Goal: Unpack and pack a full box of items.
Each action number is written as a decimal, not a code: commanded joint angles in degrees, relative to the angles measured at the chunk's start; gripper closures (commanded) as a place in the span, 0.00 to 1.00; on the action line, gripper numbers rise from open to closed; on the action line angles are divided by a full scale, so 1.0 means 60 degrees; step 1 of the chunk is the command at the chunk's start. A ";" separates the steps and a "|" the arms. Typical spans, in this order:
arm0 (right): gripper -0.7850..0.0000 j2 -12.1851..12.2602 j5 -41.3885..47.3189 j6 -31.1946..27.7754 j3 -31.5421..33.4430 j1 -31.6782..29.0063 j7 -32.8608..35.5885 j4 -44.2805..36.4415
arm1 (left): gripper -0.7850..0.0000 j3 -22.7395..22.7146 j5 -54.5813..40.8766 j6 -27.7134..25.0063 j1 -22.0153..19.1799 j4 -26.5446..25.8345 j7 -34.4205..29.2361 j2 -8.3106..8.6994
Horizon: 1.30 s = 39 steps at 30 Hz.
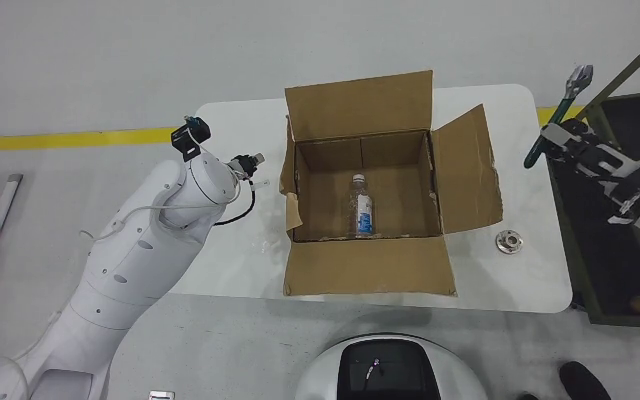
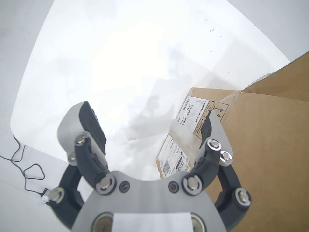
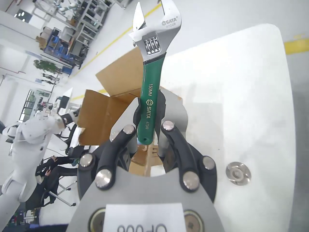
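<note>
Now right pincer [image 3: 149, 113] clamps wrench [image 3: 151, 86] at table [image 3: 241, 85] edge; left pincer [image 2: 148, 116] gapes beside box [image 2: 265, 141].

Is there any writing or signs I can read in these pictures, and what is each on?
"150MM": green handle of the silver adjustable wrench, beside the maker's name.
"47249": the same handle, and again on its steel head.
On the right gripper, a white sticker: cut off, unreadable.
On the brown cardboard box, white labels: too small; two upright arrows show.
Label on the clear plastic bottle: too small.
</note>
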 commanded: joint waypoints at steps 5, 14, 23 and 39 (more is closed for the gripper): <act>1.00 0.0181 -0.0521 -0.0305 -0.1373 0.0744 0.0973 -0.0311 | 0.00 0.0000 0.0000 0.0000 0.0000 0.0000 0.0000 0.0000; 1.00 0.0188 -0.3543 0.1259 -0.5483 0.2115 0.1548 0.1108 | 0.00 0.0000 0.0000 0.0000 0.0000 0.0000 0.0000 0.0000; 1.00 -0.0115 -0.6133 0.3008 -0.8335 0.3433 0.1355 0.3405 | 0.00 0.0000 0.0000 0.0000 0.0000 0.0000 0.0000 0.0000; 1.00 -0.0308 -0.6363 0.3399 -0.9012 0.3771 0.1093 0.4471 | 0.00 0.0000 0.0000 0.0000 0.0000 0.0000 0.0000 0.0000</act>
